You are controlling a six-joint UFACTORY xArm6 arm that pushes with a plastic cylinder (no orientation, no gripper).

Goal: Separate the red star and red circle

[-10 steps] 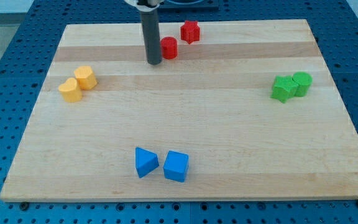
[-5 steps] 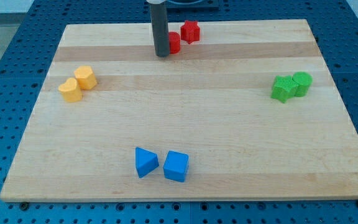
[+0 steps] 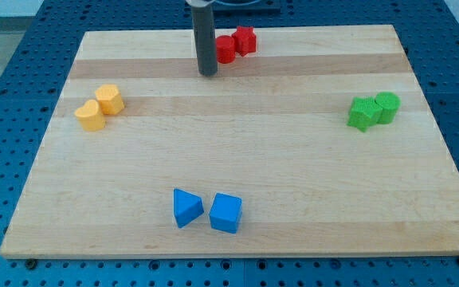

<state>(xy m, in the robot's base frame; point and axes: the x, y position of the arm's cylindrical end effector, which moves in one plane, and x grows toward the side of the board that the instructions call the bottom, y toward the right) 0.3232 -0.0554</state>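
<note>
The red circle block [image 3: 225, 49] and the red star block [image 3: 245, 40] sit touching each other near the view's top edge of the wooden board [image 3: 293, 159]. The star is up and to the right of the circle. My dark rod stands upright just left of the circle. My tip [image 3: 207, 73] rests on the board a little below and left of the circle, close to it but apart from it.
Two yellow blocks [image 3: 100, 107] lie at the view's left. Two green blocks [image 3: 374, 110] lie at the view's right. A blue triangle [image 3: 186, 207] and a blue cube [image 3: 225, 213] lie near the bottom. Blue pegboard surrounds the board.
My tip moved right and up, pushing the red circle up and right until it touches the red star. In the last half second the tip moved back a little from the circle.
</note>
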